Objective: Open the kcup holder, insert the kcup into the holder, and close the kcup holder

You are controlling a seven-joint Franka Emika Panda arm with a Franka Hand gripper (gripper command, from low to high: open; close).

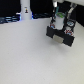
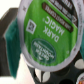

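We are at the insertion step, by our reading. In the exterior view the tool (image 1: 60, 21) hangs just above the holder (image 1: 61, 35), a black box on the white table (image 1: 30, 60), toward that view's right. The tool is clamped on the kcup (image 2: 46, 37), whose green foil top fills the wrist view, with dark fingers (image 2: 12, 40) pressed against its rim.

Whether the holder's drawer already stands open we cannot tell; the frame is too coarse. If it does, the next move calls for lowering the kcup squarely into a slot, releasing it, then pushing the drawer shut.

The foil reads "DARK MAGIC", with a QR code beside it and a round emblem whose upside-down lettering reads "GREEN MOUNTAIN". A white post (image 1: 25, 10) at the back bears a dark mark.
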